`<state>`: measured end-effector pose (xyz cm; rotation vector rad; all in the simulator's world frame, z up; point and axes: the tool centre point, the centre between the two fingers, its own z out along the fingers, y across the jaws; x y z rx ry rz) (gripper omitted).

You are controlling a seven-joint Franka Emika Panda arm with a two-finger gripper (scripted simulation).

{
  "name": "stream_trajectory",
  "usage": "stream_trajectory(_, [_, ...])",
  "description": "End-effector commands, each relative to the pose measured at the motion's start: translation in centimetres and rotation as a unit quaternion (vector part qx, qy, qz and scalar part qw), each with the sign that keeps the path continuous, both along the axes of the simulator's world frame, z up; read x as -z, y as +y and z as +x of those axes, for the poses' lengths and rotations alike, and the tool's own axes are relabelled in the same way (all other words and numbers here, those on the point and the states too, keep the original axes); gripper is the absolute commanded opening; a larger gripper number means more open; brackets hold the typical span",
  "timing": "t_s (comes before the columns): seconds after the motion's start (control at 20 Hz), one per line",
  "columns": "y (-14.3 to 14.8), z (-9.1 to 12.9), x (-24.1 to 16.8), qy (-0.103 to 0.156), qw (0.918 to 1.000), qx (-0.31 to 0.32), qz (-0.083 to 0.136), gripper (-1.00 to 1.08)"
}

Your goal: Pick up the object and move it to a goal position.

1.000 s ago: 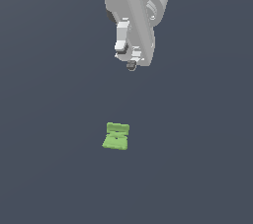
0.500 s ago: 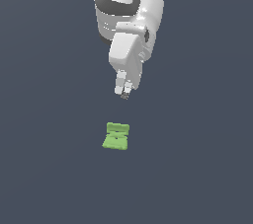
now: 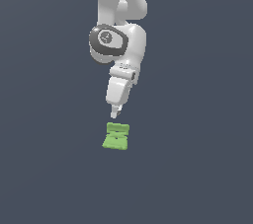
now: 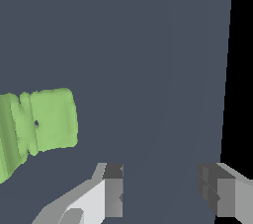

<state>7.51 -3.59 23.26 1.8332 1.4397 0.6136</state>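
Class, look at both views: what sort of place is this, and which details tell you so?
Most likely a simulated robot test scene, not a real room. The floor is a flat, featureless dark grey plane; the only item is a small light-green block; the white arm and its open gripper look smoothly rendered.

Arm (image 3: 118, 16) shell looks like smooth white plastic w/ a soft sheen, plus a glossy dark grey cap (image 3: 105, 38) on the joint. Gripper (image 4: 163, 193) jaws are flat matt grey, pads darker, no texture. The object (image 3: 116, 136) is matt light-green, plastic-looking, ribbed w/ grooves and ridges. Worktop (image 3: 197, 168) is plain matt slate grey, totally smooth, no reflections.
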Motion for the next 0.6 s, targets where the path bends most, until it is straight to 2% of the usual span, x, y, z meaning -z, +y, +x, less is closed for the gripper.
stream_trajectory(0.0, [-0.7,-0.8,3.2,0.025,0.9996,-0.010,0.001,0.28])
stream_trajectory(0.3, [-2.0,-3.2,10.0,0.078,0.9964,-0.029,0.016,0.28])
stream_trajectory(0.55, [-2.6,-5.0,13.8,0.108,0.9929,-0.039,0.031,0.28])
